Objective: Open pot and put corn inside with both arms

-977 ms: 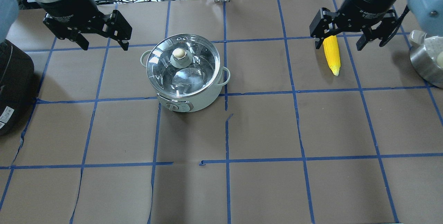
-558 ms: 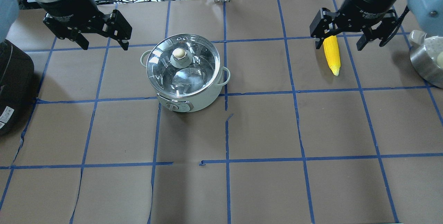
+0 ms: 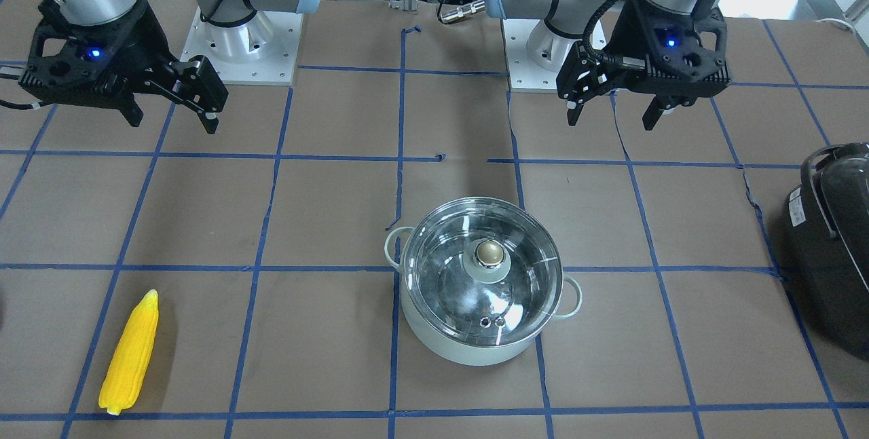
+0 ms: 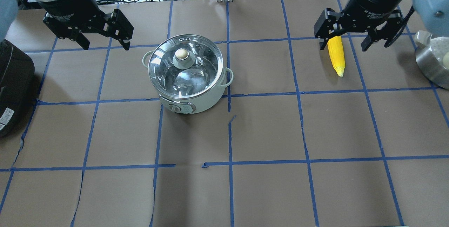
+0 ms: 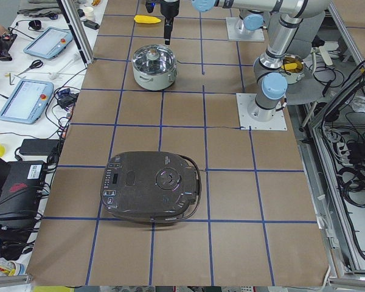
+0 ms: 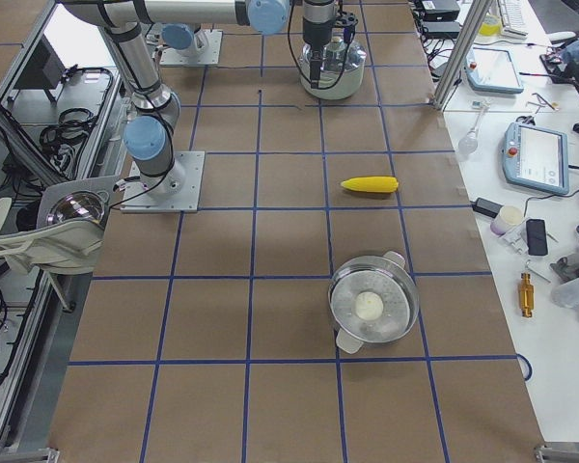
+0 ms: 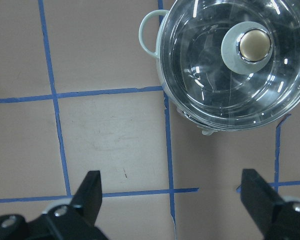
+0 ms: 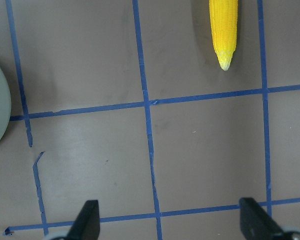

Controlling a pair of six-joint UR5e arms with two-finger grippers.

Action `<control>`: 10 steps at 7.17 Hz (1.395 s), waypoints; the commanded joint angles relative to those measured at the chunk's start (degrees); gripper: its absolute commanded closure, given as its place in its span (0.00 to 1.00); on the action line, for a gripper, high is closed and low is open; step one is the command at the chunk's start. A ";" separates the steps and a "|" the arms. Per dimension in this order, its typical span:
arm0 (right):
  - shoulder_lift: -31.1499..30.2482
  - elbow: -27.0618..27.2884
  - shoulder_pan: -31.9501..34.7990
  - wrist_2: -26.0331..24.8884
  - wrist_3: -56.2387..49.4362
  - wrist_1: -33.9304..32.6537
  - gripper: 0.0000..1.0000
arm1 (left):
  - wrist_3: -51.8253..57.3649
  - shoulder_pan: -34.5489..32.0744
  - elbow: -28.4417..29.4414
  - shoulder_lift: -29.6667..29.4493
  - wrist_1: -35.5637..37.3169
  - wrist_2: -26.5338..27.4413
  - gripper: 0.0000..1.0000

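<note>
- Glass lid [image 3: 448, 279] still sat on the pot [image 3: 475, 352]; corn [image 3: 130, 352] lay untouched.
- Left claw [image 3: 611, 121] and right claw [image 3: 174, 123] gaped wide, barely budged, so nothing'd started.

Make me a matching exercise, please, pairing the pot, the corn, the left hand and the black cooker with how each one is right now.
Things:
1. pot
2. corn
3. left hand
4. black cooker

States:
A. lying flat, bright yellow
B. open, holding nothing
C. covered by its glass lid
D. standing at the robot's far left

Pairs: 1-C, 2-A, 3-B, 4-D
</note>
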 commanded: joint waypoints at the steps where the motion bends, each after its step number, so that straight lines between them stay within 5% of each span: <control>1: 0.10 0.03 0.00 -0.14 -0.02 0.10 0.00 | 0.00 0.01 0.01 -0.01 0.00 -0.49 0.00; 6: 0.19 -0.05 -0.09 -0.14 0.06 0.18 0.00 | -9.30 -1.56 5.10 -5.53 0.00 -0.75 0.02; 10: 2.20 0.12 -2.44 -0.40 0.07 1.33 0.00 | -22.14 -10.26 4.58 -17.92 15.36 -3.66 0.01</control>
